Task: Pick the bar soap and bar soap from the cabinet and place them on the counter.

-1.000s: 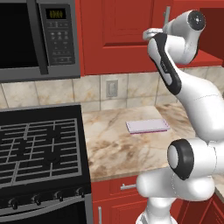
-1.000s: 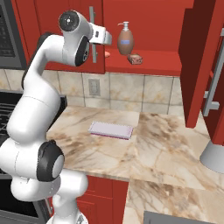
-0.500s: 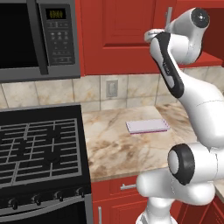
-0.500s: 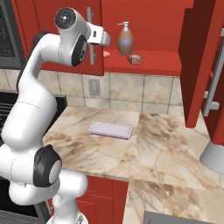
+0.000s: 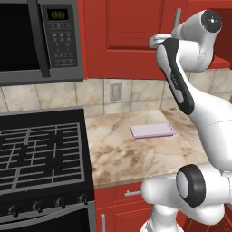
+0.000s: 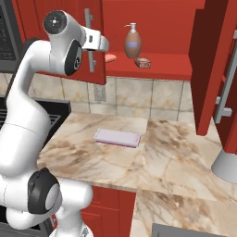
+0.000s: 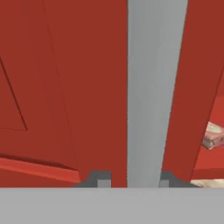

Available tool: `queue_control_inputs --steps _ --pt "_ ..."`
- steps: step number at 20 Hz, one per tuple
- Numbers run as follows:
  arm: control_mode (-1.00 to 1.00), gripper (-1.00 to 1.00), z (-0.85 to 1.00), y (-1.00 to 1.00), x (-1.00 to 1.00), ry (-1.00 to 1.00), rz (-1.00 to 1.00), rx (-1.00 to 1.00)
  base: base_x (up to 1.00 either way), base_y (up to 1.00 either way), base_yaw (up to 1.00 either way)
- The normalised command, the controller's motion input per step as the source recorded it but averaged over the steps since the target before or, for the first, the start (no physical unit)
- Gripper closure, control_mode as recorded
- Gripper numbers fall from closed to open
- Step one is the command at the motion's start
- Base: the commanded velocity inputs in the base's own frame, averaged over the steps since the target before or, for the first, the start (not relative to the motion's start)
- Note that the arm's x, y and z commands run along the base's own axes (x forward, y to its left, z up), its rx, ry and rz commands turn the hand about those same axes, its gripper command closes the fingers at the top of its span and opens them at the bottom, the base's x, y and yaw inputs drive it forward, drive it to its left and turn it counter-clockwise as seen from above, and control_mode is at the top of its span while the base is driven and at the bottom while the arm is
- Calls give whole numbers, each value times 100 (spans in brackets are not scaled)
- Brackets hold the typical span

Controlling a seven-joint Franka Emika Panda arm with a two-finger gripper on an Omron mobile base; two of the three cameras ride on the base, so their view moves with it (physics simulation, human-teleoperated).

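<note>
The red cabinet (image 6: 157,18) stands open above the counter (image 6: 152,157). On its shelf lie two bar soaps: a peach one (image 6: 110,57) just past the left door's edge and a darker one (image 6: 142,62) beside the pump bottle. My gripper (image 6: 92,42) is shut on the left door's vertical silver handle (image 7: 151,87), which runs up between my fingertips (image 7: 101,179) in the hand view. One soap (image 7: 214,138) shows past the door's edge there. From the left base view, the gripper (image 5: 174,31) is at the handle, and the door hides the shelf.
A brown pump bottle (image 6: 132,41) stands on the shelf. A lavender pad (image 6: 117,137) lies on the counter. The right door (image 6: 210,60) hangs open. The black stove (image 5: 41,154) and microwave (image 5: 36,41) are to the left. A grey object (image 6: 227,164) is at the right.
My gripper has drawn the left cabinet door a little further open to the left, uncovering more of the peach soap. The soaps, bottle and pad have not moved.
</note>
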Motion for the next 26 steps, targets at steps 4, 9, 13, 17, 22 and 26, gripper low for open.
queue_control_inputs --steps 4,9,13,17,22,26 --pt "-100 100 -49 56 -27 0 0 0 0 0 0" --pt "-100 100 -50 62 -20 0 0 0 0 0 0" --pt "-100 100 -50 60 -16 0 0 0 0 0 0" --pt "-100 100 -51 62 -17 0 0 0 0 0 0" --pt "-100 100 -47 61 -17 0 0 0 0 0 0" --pt "-100 100 -46 62 -20 0 0 0 0 0 0"
